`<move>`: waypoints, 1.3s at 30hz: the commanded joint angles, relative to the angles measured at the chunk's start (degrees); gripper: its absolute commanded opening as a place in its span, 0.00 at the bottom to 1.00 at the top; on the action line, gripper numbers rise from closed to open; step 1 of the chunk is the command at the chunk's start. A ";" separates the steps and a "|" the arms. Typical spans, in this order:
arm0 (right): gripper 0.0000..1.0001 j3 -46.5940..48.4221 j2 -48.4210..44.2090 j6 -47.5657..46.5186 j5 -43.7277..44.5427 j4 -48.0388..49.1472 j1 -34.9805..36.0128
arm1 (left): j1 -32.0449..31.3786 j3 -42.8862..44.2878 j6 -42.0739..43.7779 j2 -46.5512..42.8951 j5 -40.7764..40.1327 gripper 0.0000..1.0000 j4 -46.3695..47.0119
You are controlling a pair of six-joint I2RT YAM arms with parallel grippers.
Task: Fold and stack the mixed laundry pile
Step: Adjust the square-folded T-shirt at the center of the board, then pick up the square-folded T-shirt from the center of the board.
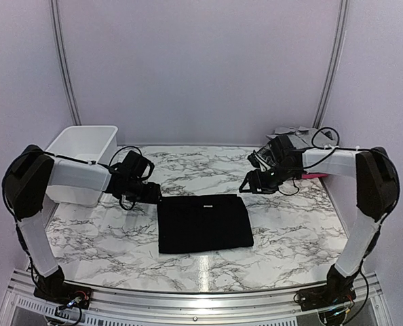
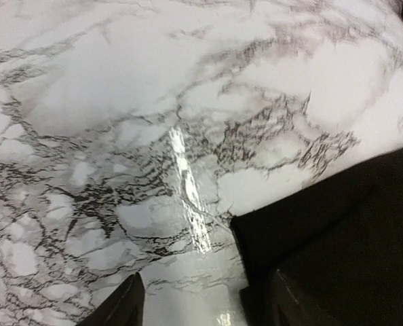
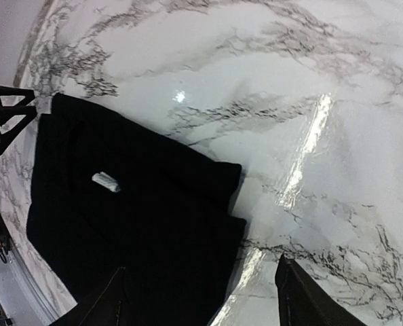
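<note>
A large black cloth (image 1: pixel 203 223) lies folded into a flat rectangle on the middle of the marble table, a small white label (image 3: pixel 105 182) on its top. My left gripper (image 1: pixel 154 195) hovers at its far left corner, open, nothing between the fingers (image 2: pixel 123 309); the left wrist view shows that cloth corner (image 2: pixel 337 231) beside the right finger. My right gripper (image 1: pixel 249 185) hangs open off the far right corner, one finger (image 3: pixel 106 305) over the black cloth (image 3: pixel 133 224), the other over bare marble. Grey garments (image 1: pixel 298 134) and a red-pink piece (image 1: pixel 315 176) sit at the back right.
A white plastic basket (image 1: pixel 83 159) stands at the back left, just behind my left arm. Marble table (image 1: pixel 290 231) surrounds the cloth. White walls close the back and sides. The left gripper's black frame (image 3: pixel 5 112) shows at the right wrist view's left edge.
</note>
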 commanded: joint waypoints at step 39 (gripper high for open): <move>0.90 -41.45 -25.32 31.93 -18.62 20.48 -5.63 | -35.91 24.07 33.25 20.18 5.15 0.03 2.81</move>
